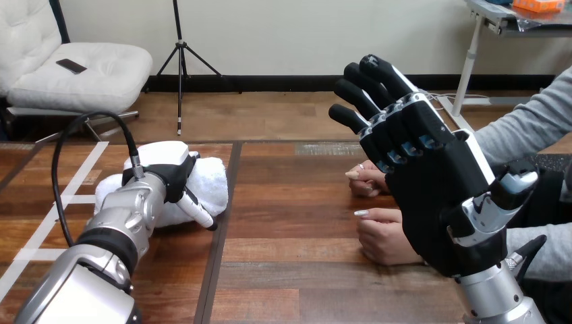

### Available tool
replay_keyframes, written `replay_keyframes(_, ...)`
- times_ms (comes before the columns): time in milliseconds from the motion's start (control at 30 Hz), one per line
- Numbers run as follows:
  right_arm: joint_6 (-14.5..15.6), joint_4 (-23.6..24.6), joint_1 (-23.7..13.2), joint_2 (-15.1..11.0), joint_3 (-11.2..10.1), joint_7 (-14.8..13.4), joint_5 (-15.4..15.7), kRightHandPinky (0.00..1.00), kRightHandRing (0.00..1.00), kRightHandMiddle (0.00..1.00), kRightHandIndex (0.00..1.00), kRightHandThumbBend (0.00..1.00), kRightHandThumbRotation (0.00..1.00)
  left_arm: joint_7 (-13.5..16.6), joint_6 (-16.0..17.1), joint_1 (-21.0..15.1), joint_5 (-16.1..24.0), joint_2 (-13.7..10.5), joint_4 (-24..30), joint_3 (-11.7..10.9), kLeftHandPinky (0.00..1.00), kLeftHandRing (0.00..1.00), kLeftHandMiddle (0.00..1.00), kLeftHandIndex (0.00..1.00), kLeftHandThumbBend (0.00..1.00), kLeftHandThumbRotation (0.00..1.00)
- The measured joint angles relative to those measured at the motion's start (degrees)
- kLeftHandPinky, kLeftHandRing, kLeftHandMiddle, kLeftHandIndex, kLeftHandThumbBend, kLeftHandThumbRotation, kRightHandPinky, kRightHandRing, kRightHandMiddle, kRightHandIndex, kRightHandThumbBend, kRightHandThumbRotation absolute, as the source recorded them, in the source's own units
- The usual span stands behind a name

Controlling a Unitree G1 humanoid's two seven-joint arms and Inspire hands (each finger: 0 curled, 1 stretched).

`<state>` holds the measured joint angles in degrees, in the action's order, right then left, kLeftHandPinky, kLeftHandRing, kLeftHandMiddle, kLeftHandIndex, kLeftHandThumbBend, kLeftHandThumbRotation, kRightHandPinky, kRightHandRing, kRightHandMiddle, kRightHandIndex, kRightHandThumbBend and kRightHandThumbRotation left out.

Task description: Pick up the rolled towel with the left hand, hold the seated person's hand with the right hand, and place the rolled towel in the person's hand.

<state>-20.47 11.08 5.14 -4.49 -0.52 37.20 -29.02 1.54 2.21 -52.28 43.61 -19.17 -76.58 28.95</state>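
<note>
The white rolled towel (210, 182) lies on the wooden table (297, 223) at the left. My left hand (168, 172) rests on top of it, thumb curled down over its near side, with the fingers open. Raised above the table at the right, my right hand (432, 182) is open, fingers straight and palm facing me. Behind and below it the person's two hands rest on the table: the farther hand (367, 179) and the nearer hand (381, 236), both partly hidden by my palm. My right hand is apart from them.
The person's grey sleeves (526, 128) come in from the right edge. White tape lines (50, 219) cross the table's left part. A dark seam (219, 236) runs down the table between the towel and the person's hands.
</note>
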Motion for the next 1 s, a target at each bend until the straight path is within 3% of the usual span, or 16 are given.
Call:
replay_keyframes(400,0.1,0.1,0.3,-0.1,0.2,-0.2,-0.1,0.82,0.92,0.91,0.88,1.00,1.00,1.1,-0.4,0.2,0.0,0.0,0.0,1.7,0.90,0.91,0.93,0.90,0.77,0.22)
replay_keyframes(1000,0.1,0.3,1.3,-0.2,0.2,-0.6,-0.3,0.79,0.91,0.91,0.88,1.00,1.00,3.4,-1.7,0.7,-0.2,0.2,0.0,2.0,0.85,0.88,0.89,0.86,0.77,0.08)
